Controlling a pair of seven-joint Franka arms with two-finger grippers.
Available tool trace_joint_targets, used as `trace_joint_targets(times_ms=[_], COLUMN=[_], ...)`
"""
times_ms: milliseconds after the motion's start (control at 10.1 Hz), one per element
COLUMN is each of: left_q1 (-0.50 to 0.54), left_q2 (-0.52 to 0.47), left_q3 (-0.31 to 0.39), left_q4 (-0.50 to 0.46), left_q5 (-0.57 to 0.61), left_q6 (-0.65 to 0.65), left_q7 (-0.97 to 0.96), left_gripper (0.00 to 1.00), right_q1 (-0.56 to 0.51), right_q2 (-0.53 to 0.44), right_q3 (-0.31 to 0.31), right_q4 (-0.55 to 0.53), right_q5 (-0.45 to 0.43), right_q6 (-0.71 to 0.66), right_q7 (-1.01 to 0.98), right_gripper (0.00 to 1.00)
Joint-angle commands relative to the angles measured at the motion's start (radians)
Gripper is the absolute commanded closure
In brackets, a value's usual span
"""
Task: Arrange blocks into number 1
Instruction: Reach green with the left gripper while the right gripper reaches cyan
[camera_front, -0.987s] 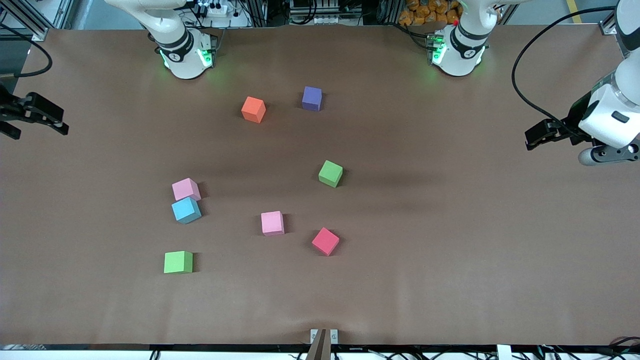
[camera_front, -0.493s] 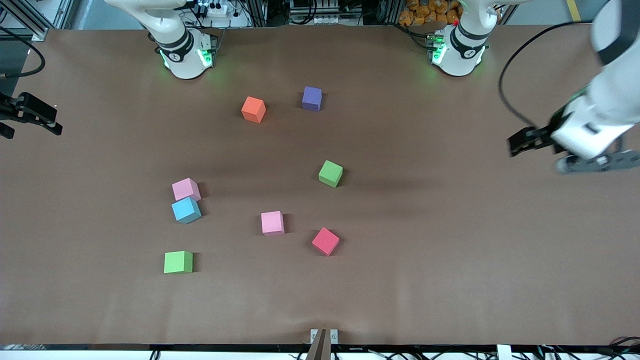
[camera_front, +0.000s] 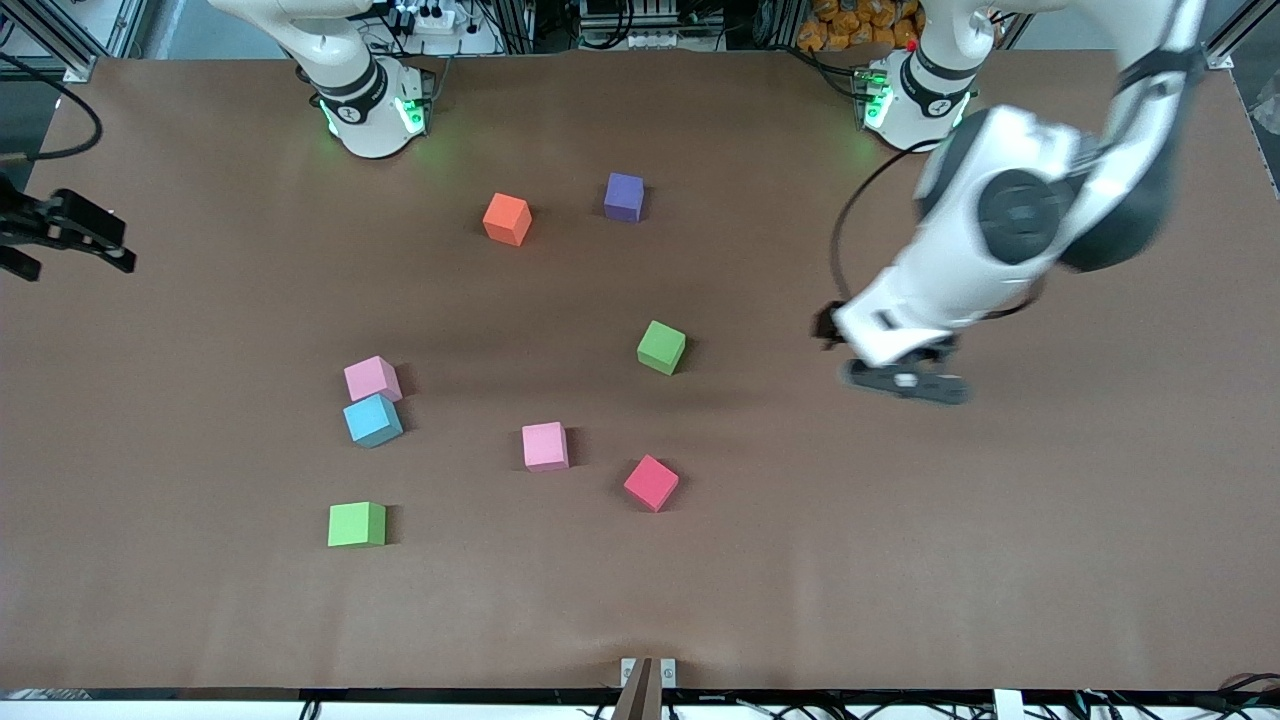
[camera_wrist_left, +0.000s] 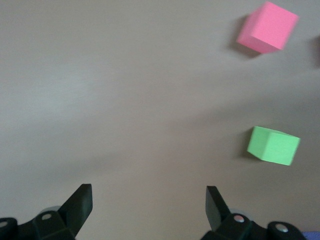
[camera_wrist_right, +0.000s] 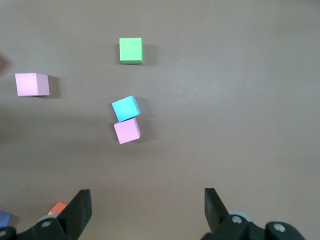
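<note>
Now the left arm is reaching high over the worktop (camera_front: 1000, 520), w/ the left hand (camera_wrist_left: 149, 202) pointing down, fingers spread wide & holding nothing. It hangs over bare worktop toward the left arm's end. Closest blocks to it: one green block (camera_front: 661, 347) and the red block (camera_front: 651, 482), both well apart from the hand.

The right arm waits at its own end, right hand (camera_wrist_right: 145, 207) released too, empty, up over the worktop edge. Nearest to it: a pink block (camera_front: 372, 379) touching the blue block (camera_front: 372, 420), then the second green block (camera_front: 356, 524). Other pink block (camera_front: 545, 446) sits near the red one. Orange block (camera_front: 507, 219) & purple block (camera_front: 624, 197) lie toward the arm bases, well apart from both hands.
</note>
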Motion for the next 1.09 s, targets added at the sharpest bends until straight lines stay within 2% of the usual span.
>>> trace_joint_targets(times_ms=[0,197,395,592,888,987], left_q1=[-0.102,-0.179,-0.245,-0.293,-0.319,-0.320], left_q2=[0.063,0.138,0.201,0.265,0.324,0.335], left_q3=[-0.010,-0.013,-0.010,-0.007,-0.004,-0.003], left_q4=[-0.030,-0.027,-0.024,-0.019,-0.019,-0.019], left_q5=[-0.013,-0.008,-0.005,-0.004,0.085,0.088], left_q6=[0.104,0.210,0.296,0.356,0.395,0.409], left_q7=[-0.073,-0.074,-0.074,-0.079,-0.108,-0.108], left_gripper=[0.00,0.00,0.00,0.00,0.00,0.00], right_q1=[0.032,0.045,0.025,0.025,0.094,0.135], right_q2=[0.138,0.265,0.385,0.506,0.530,0.530], right_q3=[-0.004,-0.004,-0.005,-0.005,-0.007,-0.007], right_q4=[0.028,0.028,0.028,0.021,-0.093,-0.114], right_q5=[0.017,0.052,0.138,0.138,0.117,0.051], right_q6=[0.000,0.064,0.177,0.229,0.414,0.464], right_q7=[-0.011,-0.013,-0.013,-0.057,-0.080,-0.079], right_gripper=[0.00,0.00,0.00,0.00,0.00,0.00])
